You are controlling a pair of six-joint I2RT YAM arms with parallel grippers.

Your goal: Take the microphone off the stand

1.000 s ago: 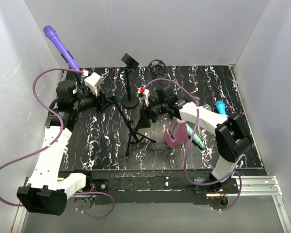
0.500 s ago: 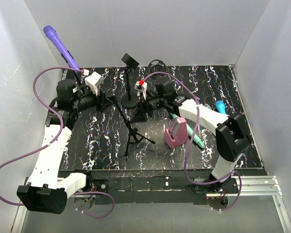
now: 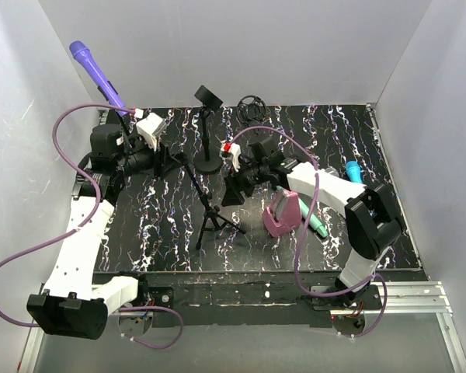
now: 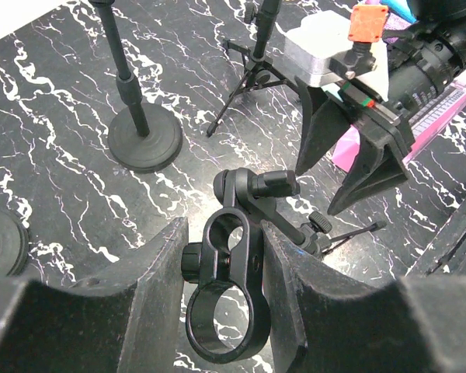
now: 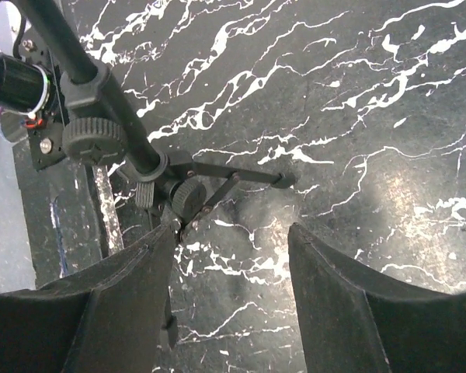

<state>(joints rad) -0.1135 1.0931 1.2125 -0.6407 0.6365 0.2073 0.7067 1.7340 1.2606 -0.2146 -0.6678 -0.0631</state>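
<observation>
- The purple microphone (image 3: 93,71) is tilted up-left, just behind the nearer left hand (image 3: 169,159).
- An empty stand clip (image 4: 231,287) is clamped there; the right hand (image 3: 231,186) is held open.

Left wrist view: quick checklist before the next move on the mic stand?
1. Left gripper shut on the clip: ok, a finger on each side.
2. Microphone seated in that clip: not ok, its ring is empty.
3. Right gripper open, holding nothing: ok, beside the tripod stand at its leg hub.
4. Purple microphone located: ok, high at the rear left; what carries it, cannot tell.
5. Tripod feet all down on the table: cannot tell.
</observation>
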